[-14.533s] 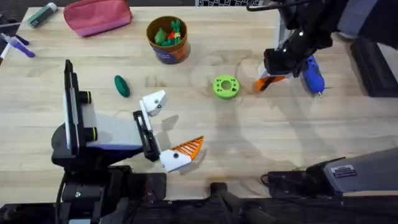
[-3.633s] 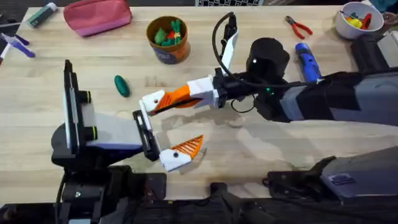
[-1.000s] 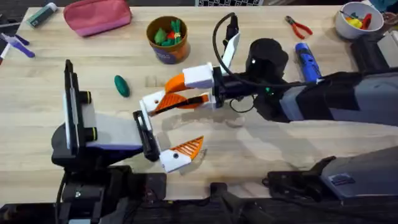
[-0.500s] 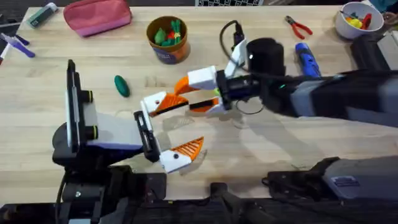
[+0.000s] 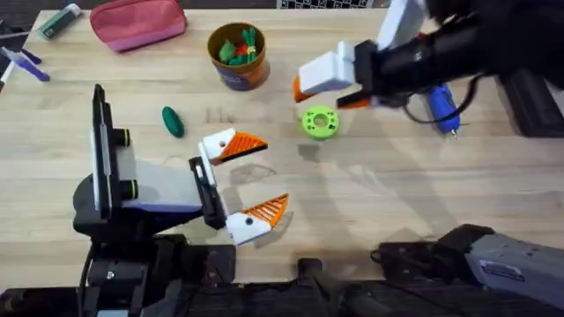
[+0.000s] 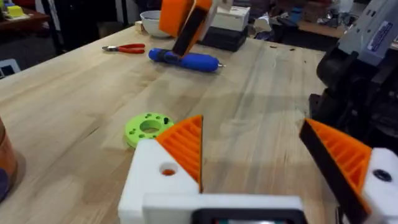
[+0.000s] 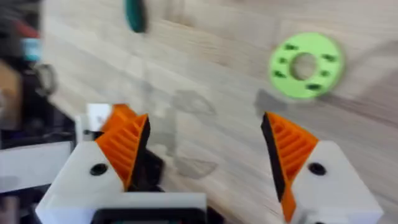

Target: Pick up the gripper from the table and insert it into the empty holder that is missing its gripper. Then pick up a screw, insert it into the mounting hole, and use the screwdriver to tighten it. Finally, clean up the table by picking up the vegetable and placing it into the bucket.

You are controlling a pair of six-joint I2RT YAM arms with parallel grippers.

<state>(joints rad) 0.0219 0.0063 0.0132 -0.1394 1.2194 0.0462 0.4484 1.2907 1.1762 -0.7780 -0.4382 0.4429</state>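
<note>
Right gripper (image 5: 328, 85) has pulled back from holder (image 5: 217, 144), fingers wide, empty | orange gripper (image 5: 242, 145) seated on holder | left gripper (image 5: 238, 182) wide | green disc (image 5: 320, 121) just below right fingers

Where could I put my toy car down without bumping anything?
The bare wood below the green ring and right of the left hand is roomiest. The back is crowded: bucket, pink pouch, screwdriver and the right hand.
</note>
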